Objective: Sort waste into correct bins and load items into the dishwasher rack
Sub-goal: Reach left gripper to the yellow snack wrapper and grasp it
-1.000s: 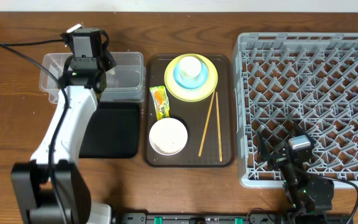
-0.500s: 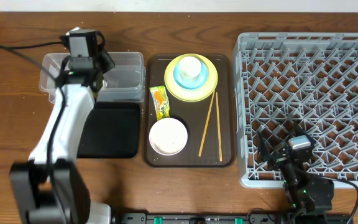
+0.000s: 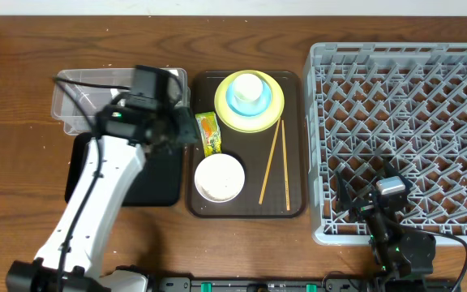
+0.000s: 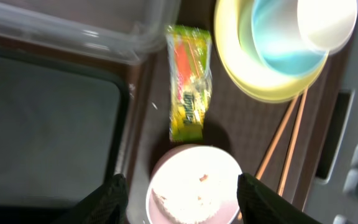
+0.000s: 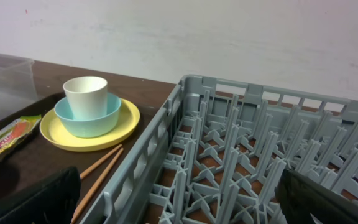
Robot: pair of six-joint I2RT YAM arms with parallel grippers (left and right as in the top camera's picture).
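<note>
Far left sits a clear plastic rectangular tub, with a shallow glossy black tray in front of it. The left hand hangs empty, fingers partly spread, by the left edge of the dark brown serving tray. Close beside it the green-yellow-orange snack wrapper lies flat between the round yellow plate and the white bowl. It looks feather-light, crinkly and slippery; I'd pinch across its narrow middle. Far right, the right hand gapes wide and empty over the grey plastic dishwasher rack.
</note>
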